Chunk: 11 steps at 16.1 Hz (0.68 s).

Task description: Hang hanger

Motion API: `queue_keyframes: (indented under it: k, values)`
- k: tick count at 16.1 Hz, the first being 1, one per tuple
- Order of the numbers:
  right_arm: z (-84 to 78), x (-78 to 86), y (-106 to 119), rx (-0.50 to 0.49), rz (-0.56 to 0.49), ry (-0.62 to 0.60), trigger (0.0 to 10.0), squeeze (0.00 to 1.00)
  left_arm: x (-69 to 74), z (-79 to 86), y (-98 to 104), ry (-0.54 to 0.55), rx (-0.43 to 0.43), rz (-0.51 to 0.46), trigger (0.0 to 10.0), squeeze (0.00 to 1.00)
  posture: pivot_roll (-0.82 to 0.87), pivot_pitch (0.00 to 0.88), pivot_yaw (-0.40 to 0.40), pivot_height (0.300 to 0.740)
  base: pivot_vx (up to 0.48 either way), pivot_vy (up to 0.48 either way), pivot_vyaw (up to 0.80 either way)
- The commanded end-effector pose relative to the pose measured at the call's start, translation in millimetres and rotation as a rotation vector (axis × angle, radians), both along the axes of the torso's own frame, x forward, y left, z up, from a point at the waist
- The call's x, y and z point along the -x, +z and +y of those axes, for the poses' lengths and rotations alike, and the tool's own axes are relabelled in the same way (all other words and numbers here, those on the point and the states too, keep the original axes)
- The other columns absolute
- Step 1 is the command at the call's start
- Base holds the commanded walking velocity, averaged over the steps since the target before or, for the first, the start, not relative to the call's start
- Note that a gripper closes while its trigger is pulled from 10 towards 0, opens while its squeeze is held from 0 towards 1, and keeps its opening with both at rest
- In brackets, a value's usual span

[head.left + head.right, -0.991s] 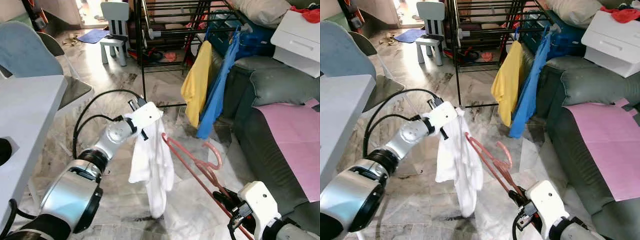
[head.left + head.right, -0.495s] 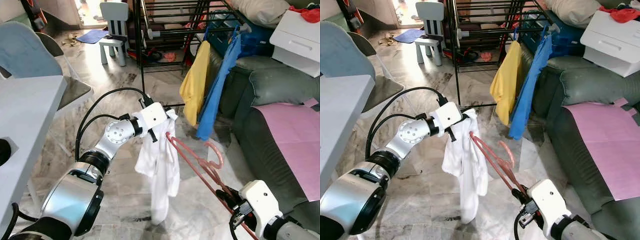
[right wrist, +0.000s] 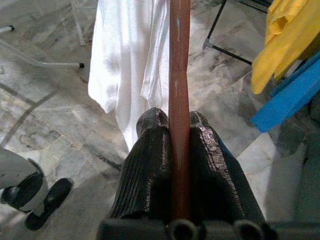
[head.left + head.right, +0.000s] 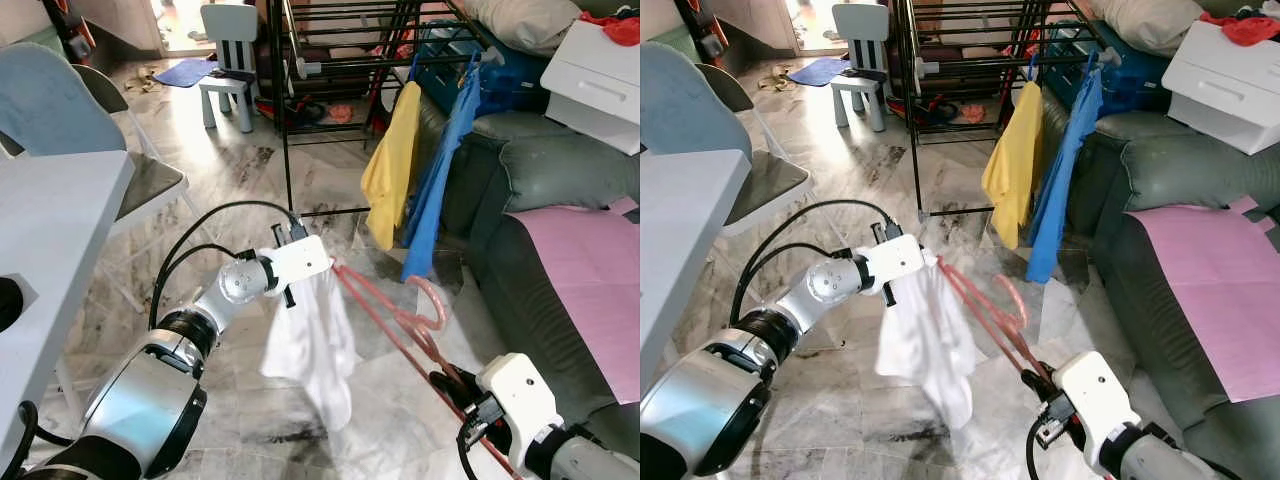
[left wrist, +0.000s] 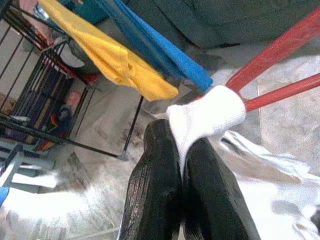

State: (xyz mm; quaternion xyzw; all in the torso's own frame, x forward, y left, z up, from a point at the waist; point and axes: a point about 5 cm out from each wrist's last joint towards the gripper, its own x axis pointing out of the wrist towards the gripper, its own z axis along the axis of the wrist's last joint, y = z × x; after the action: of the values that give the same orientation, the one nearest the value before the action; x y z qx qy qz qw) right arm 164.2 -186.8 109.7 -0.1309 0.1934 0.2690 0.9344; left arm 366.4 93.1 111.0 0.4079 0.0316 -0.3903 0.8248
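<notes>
Since a moment ago the left gripper (image 4: 322, 270) has dropped lower and drawn the white cloth (image 4: 312, 345) out along the hanger (image 4: 385, 312), so the cloth now hangs below the gripper with its lower end swung a little to the right. Its two black fingers (image 5: 150, 185) are pinched shut on a fold of the soft white knit, right at the end of the hanger's red bars. The right gripper (image 3: 179, 125), low on the right, is clamped on the hanger's smooth reddish-pink rod, which runs up between its ribbed black fingers (image 3: 150, 165). The hanger slants from that gripper up to the cloth, its curved hook (image 4: 432, 302) free above the marble-patterned floor (image 4: 230, 170). Beyond, a yellow shirt (image 4: 392, 165) and a blue garment (image 4: 438, 170) hang from a black metal rack (image 4: 330, 60) beside a grey-green sofa (image 4: 540, 180). No writing can be read anywhere.
</notes>
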Motion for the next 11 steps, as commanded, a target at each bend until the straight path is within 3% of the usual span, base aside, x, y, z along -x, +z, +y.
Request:
queue_keyframes:
  k: [1,4,11]
  values:
    - [3.7,1.4,6.7,-0.01,-0.02,0.019,10.0,0.0,-1.2,-1.5,1.9,0.002,-0.012,-0.018,10.0,0.0,-0.12,0.0,0.029,0.74,0.0,0.0,0.0]
    - [5.0,5.8,6.9,-0.019,0.005,0.047,10.0,0.0,-5.6,2.8,1.2,0.086,-0.041,-0.037,10.0,0.0,-0.12,0.0,0.03,0.74,0.0,0.0,0.0]
    - [12.3,9.0,12.7,-0.057,0.027,0.1,10.0,0.0,-3.2,4.5,-4.9,0.089,-0.066,-0.024,10.0,0.0,-0.12,0.0,0.025,0.74,0.0,0.0,0.0]
